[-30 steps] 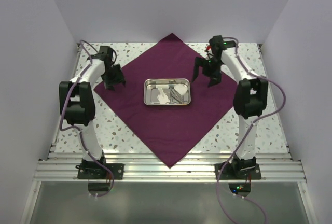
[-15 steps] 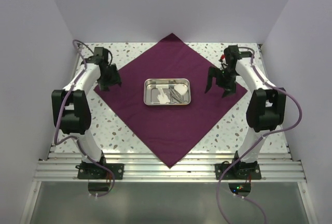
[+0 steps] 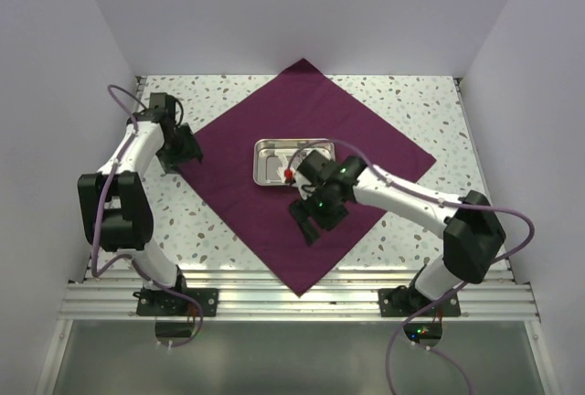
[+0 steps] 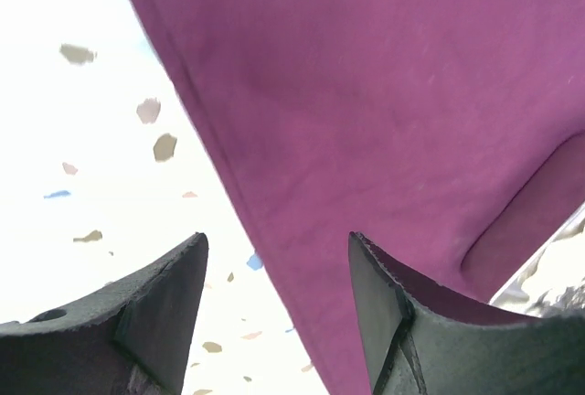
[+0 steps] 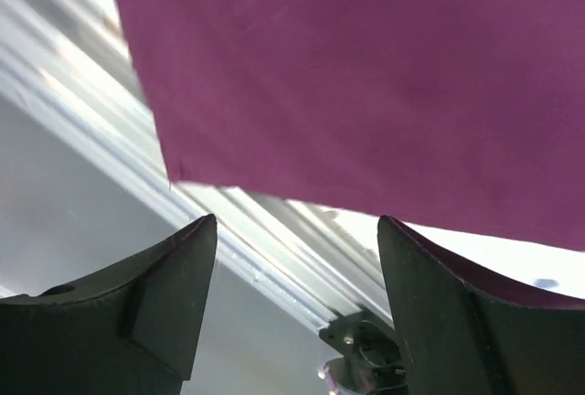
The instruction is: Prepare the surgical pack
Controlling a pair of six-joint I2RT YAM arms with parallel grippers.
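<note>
The left hand (image 3: pixel 180 150) at the left corner of the cloth (image 3: pixel 274 112) and the right hand (image 3: pixel 309 219) over its near half, just beside the central tray (image 3: pixel 257 165), both gaped empty, so a hasty fold might, I reckoned, drag and tip that tray.

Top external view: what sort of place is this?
Probably a lab test cell, not a clinic: white walls box in a speckled table, left arm and right arm bolt to an aluminium rail, a purple cloth holds a steel tray.

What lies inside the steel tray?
Something pale, likely gauze, shows in the left of the tray. The right arm covers its near-right part, so whatever lies there is hidden.
</note>
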